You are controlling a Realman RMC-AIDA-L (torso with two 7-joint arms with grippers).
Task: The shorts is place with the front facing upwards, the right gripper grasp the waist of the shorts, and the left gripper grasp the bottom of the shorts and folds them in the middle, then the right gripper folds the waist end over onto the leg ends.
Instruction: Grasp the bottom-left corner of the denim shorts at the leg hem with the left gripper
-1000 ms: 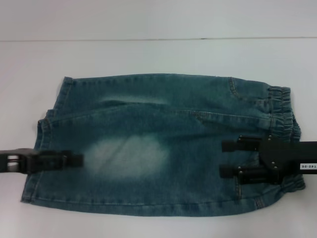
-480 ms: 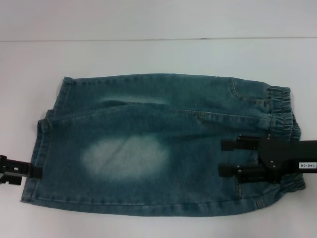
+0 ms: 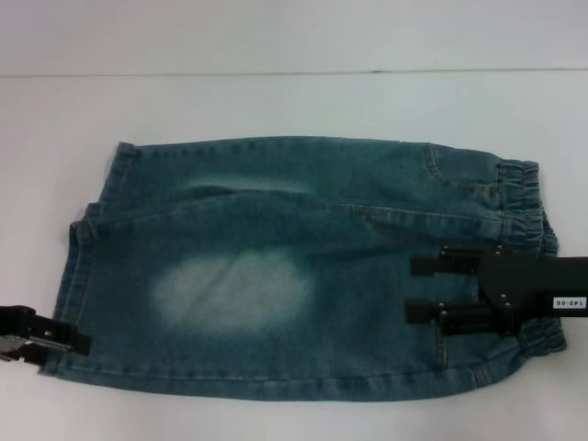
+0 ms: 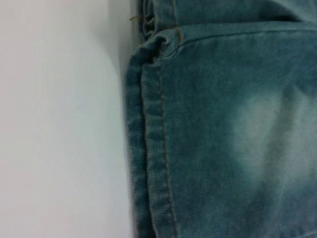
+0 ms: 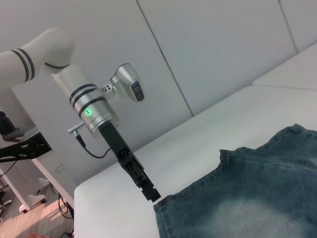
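The blue-green denim shorts (image 3: 276, 266) lie flat on the white table, doubled lengthwise. The gathered waist (image 3: 528, 211) is at the right and the stitched leg ends (image 3: 78, 266) at the left. My right gripper (image 3: 412, 289) hovers over the waist end, open, its two fingers pointing left over the denim. My left gripper (image 3: 78, 342) sits at the near left corner of the shorts, its tip at the hem. The left wrist view shows the hem (image 4: 151, 148) close up. From the right wrist camera, the left gripper (image 5: 148, 192) points down at the corner of the shorts (image 5: 257, 198).
The white table (image 3: 276, 101) surrounds the shorts on all sides. A wall runs behind its far edge. The left arm (image 5: 89, 111) stands over the table's left end.
My left gripper has pulled back leftward off the faded patch to the hem's near corner. The right gripper has barely moved.
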